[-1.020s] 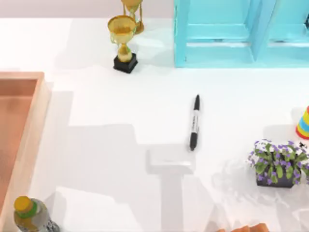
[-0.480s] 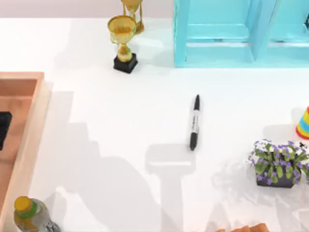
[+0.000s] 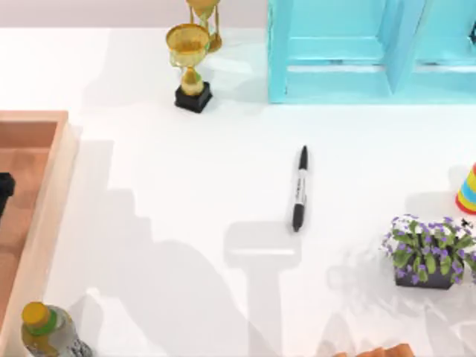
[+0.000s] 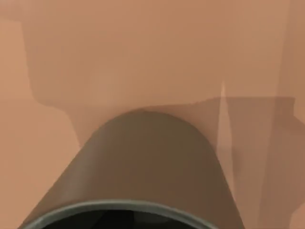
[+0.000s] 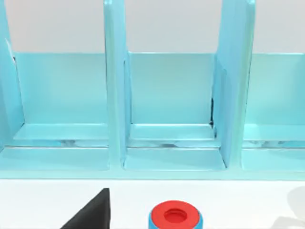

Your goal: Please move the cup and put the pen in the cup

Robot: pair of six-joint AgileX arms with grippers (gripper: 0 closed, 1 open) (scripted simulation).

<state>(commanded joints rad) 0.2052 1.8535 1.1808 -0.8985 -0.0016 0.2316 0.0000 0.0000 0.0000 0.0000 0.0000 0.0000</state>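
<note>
Left pincer at the wooden tray, pen alone on the white counter.

The pen (image 3: 299, 188) lies flat mid-counter (image 3: 171, 223), cap end toward the near edge, between the gold trophy (image 3: 190, 67) and the flower pot (image 3: 428, 251), well apart from both. A dark sliver of the left pincer (image 3: 4, 186) shows over the wooden tray (image 3: 44, 216); I cannot tell whether its fingers are apart or together. The left wrist view looks along the grey cup (image 4: 143, 167) against the tray floor (image 4: 143, 52). The right wrist view faces a turquoise rack (image 5: 167, 109) and a red-topped cone (image 5: 174, 215).
</note>
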